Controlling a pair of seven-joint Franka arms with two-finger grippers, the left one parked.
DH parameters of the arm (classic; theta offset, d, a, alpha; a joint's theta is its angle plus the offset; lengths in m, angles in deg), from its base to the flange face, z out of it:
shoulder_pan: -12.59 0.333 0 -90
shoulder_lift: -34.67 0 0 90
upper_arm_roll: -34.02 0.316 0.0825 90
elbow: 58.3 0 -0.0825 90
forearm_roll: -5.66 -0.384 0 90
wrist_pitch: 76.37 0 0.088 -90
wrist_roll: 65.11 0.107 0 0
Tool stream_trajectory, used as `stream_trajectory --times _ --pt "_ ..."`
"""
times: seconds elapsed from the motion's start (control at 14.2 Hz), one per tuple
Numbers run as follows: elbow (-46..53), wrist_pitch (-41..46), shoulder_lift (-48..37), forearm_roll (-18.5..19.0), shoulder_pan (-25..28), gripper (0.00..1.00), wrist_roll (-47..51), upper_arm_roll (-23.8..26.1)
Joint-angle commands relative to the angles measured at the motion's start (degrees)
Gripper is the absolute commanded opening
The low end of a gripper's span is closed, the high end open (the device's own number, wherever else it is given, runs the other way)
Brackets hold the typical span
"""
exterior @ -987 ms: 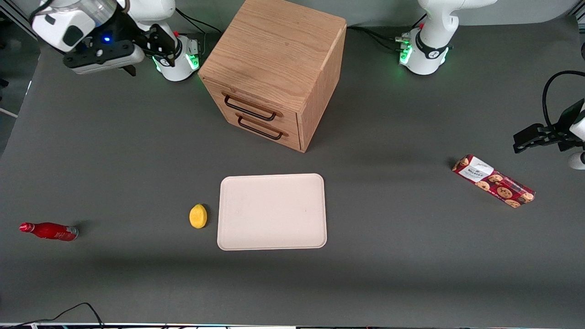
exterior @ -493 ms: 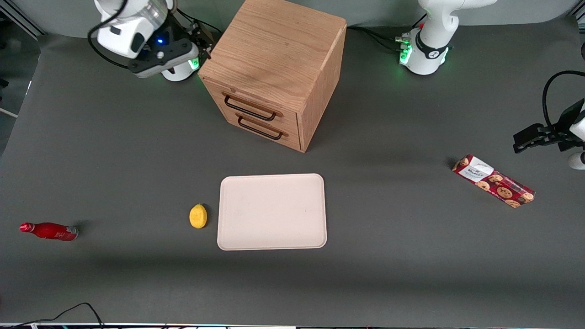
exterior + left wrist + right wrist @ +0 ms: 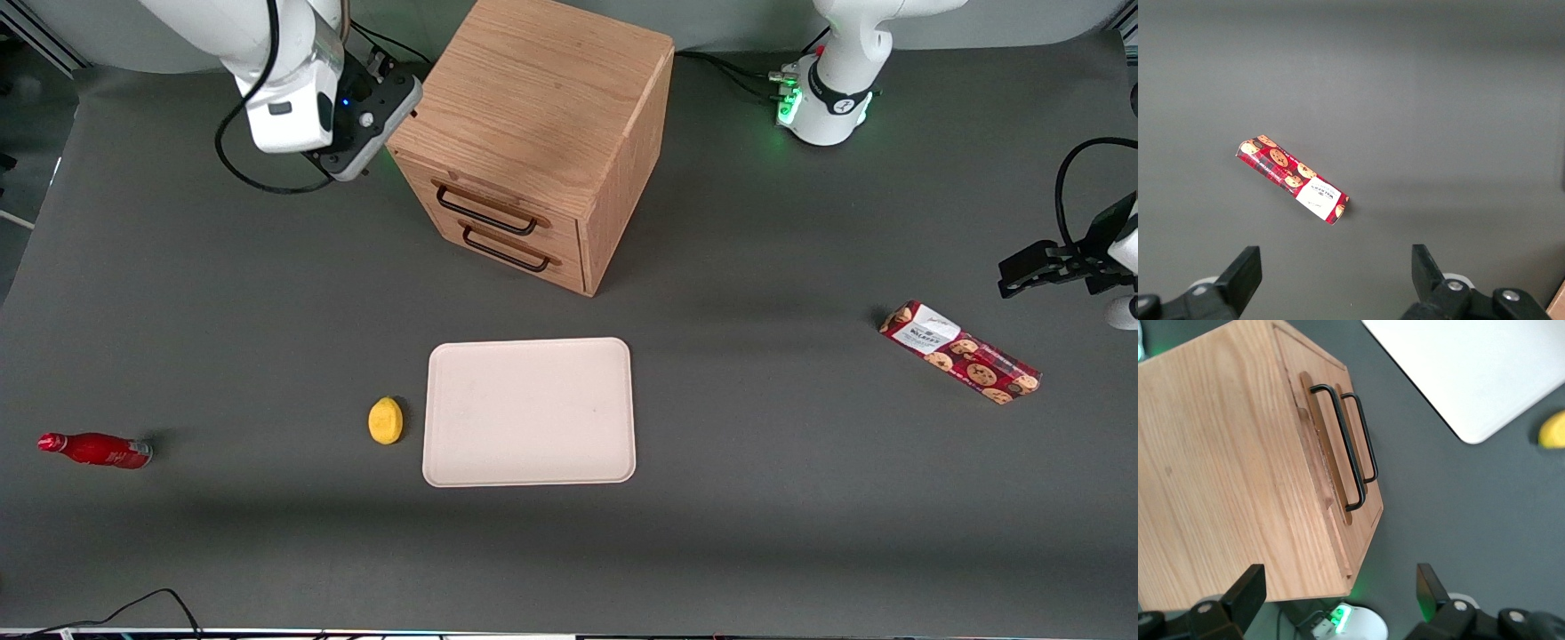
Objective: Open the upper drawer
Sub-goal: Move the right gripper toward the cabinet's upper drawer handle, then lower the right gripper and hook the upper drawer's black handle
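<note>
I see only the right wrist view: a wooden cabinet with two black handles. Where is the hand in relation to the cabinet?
Observer: In the front view the hand, fingers open, hangs beside the cabinet on the working arm's side, near its top corner and away from the handle of the upper drawer.
Operator: What lies in front of the drawers?
Observer: Bare table first; then the tray, nearer the front camera, with a clear gap between it and the cabinet.
Operator: Is there something on the table that I miss?
Observer: A red bottle lies on its side toward the working arm's end of the table.
</note>
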Motion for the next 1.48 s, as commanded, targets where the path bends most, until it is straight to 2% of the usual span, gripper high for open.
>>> stream_trajectory --times 0.0,0.14,0.56,0.99,1.41 --pt "2.99 -0.11 3.08 -2.94 0.33 1.0 -5.39 0.04" --pt "3.08 -0.19 3.96 -4.97 0.15 1.0 -5.57 -0.05" --pt "2.91 -1.24 9.76 -4.89 0.24 1.0 -5.05 0.04" --pt "0.28 -7.82 15.56 -2.87 1.47 1.0 -4.7 0.21" --pt "-6.84 -13.72 14.96 -1.37 2.7 1.0 -2.94 1.8"
